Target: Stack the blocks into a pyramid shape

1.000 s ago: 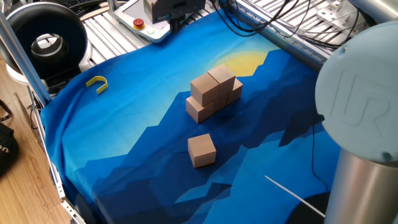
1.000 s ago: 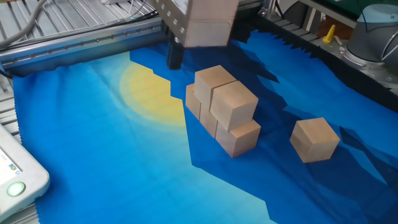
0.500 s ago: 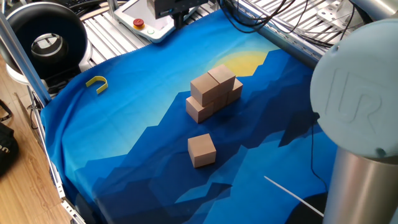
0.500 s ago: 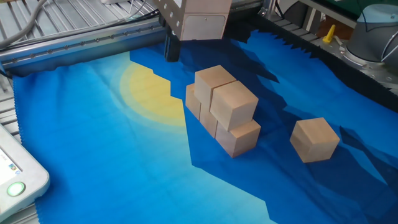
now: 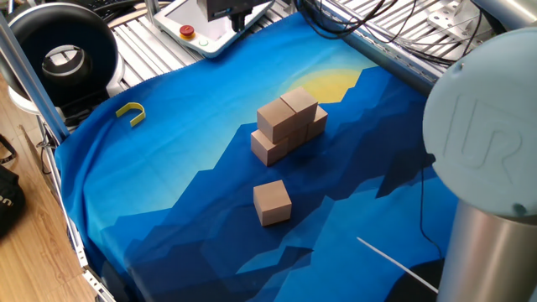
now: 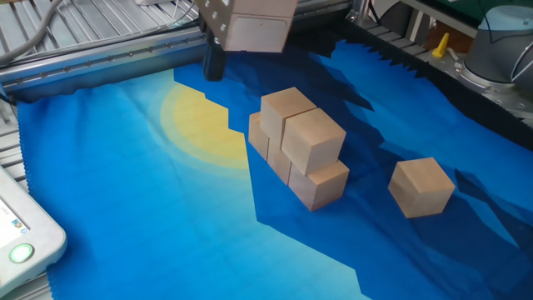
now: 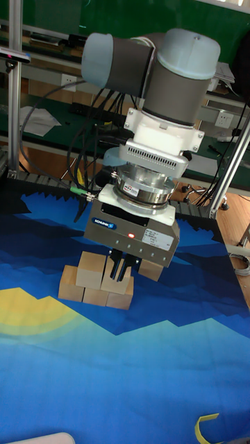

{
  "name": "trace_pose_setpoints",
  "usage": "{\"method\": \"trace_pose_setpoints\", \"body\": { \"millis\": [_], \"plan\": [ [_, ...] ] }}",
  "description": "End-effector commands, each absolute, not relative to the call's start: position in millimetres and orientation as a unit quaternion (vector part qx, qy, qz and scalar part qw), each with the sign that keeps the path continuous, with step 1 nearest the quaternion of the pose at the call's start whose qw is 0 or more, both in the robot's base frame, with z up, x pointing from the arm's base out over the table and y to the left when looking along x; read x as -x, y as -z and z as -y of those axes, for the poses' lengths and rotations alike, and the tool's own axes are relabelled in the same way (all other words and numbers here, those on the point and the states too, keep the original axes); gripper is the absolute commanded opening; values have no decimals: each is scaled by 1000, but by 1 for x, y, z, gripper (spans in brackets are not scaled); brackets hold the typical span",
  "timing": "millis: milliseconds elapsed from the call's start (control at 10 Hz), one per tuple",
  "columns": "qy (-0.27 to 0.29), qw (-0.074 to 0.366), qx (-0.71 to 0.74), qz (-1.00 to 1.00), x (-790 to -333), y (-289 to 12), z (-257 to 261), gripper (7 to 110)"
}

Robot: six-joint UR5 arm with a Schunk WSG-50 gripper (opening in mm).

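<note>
The blocks are plain tan wooden cubes. A stack stands mid-cloth, with three in the lower row and two on top; it also shows as the stack and the stack. One lone block lies apart on the cloth, seen again as the lone block. My gripper hangs above the far edge of the cloth, apart from the stack, and holds nothing. In the tall fixed view the gripper has its fingers close together. The gripper barely shows at the top edge.
A small yellow hook piece lies at the left of the blue cloth. A white pendant with a red button sits beyond the cloth. My arm's grey joint fills the right side. Metal rails border the cloth.
The gripper has drifted sideways away from the stack, leftward in the other fixed view. No block has moved.
</note>
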State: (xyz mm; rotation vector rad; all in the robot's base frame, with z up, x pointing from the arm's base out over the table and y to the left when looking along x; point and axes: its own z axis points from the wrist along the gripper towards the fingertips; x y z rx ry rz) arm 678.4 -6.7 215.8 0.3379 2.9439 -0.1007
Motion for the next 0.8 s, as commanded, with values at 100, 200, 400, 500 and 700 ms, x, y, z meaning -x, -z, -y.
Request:
{"method": "trace_pose_setpoints", "body": {
  "millis": [100, 200, 400, 500, 700],
  "plan": [
    [15, 60, -122, -991, -606, -213, -29, 7],
    [6, 60, -140, -988, -581, -199, -48, 7],
    [2, 37, -189, -981, -541, -175, -84, 7],
    [-11, 15, -199, -980, -525, -167, -101, 7],
    [-1, 3, -195, -981, -512, -162, -102, 7]
  ]
}}
